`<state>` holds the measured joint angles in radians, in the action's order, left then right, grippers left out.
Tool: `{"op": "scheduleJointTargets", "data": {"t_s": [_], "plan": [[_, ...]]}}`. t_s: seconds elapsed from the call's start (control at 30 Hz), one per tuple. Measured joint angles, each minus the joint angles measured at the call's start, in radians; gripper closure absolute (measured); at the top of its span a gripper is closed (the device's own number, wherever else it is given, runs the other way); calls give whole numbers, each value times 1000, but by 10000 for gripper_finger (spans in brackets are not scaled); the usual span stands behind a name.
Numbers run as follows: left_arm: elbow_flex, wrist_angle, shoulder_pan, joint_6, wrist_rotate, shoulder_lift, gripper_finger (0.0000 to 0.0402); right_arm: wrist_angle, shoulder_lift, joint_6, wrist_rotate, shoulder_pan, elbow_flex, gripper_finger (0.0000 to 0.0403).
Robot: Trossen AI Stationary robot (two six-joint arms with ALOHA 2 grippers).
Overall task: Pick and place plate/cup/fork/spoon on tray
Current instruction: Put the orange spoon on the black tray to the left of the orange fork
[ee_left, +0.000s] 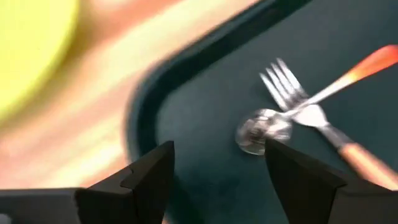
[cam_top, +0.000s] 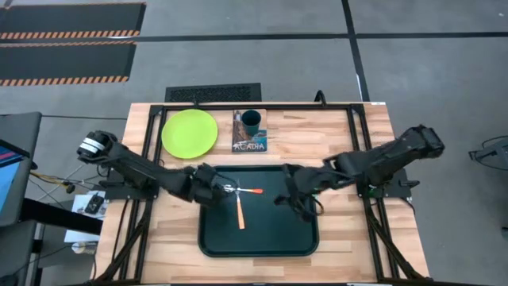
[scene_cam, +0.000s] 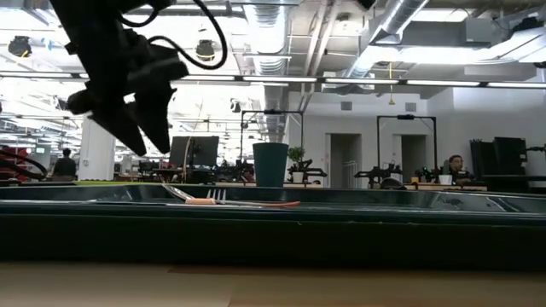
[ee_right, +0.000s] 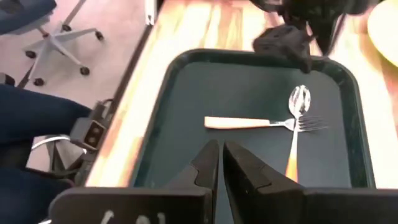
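Note:
The dark green tray (cam_top: 298,238) lies at the table's near middle. The fork (cam_top: 241,214) and the spoon (cam_top: 252,191) lie crossed on its floor near its far left corner. In the left wrist view the fork's tines (ee_left: 283,81) and the spoon's bowl (ee_left: 261,130) lie side by side. The lime-green plate (cam_top: 190,133) lies flat on the table at the far left. The teal cup (cam_top: 251,121) stands on the "Acadia" book (cam_top: 250,141). My left gripper (ee_left: 217,168) is open and empty just left of the cutlery's heads. My right gripper (ee_right: 221,162) is shut and empty over the tray's right part.
The tray's floor near and right of the cutlery (ee_right: 249,81) is bare. Black frame bars run along the table's far edge (cam_top: 262,106) and its sides. Office chairs and a seated person's legs (ee_right: 31,124) show beyond the table in the right wrist view.

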<state>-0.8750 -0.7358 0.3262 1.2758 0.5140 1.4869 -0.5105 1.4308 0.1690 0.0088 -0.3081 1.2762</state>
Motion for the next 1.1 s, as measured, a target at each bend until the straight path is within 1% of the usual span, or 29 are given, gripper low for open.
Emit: {"op": "scheduleJointTargets", "data": {"t_s": [0.1,0.2,0.27,0.33,0.43,0.53,0.6,0.77,1.0,1.1], "plan": [[60,111,-31,55,-48,-71,164,-29,-31,8,77,-53,0,351],[117,184,-53,126,-58,-121,164,-44,-39,10,153,-96,0,351],[146,209,-72,152,-71,-128,164,-60,-38,12,180,-122,0,351],[164,227,-89,175,-89,-128,164,-65,-36,20,186,-142,0,351],[186,300,-102,186,-120,-109,164,-81,-36,45,206,-169,0,351],[191,375,-107,185,-130,-97,164,-91,-36,56,216,-186,0,351],[188,375,-110,181,-137,-89,164,-92,-36,67,232,-196,0,351],[183,393,-110,185,-152,-36,164,-97,-36,70,233,-218,0,351],[183,492,-114,187,-221,43,164,-105,-36,70,266,-249,0,351],[182,533,-114,193,-233,73,167,-109,-36,70,267,-249,0,351]]}}
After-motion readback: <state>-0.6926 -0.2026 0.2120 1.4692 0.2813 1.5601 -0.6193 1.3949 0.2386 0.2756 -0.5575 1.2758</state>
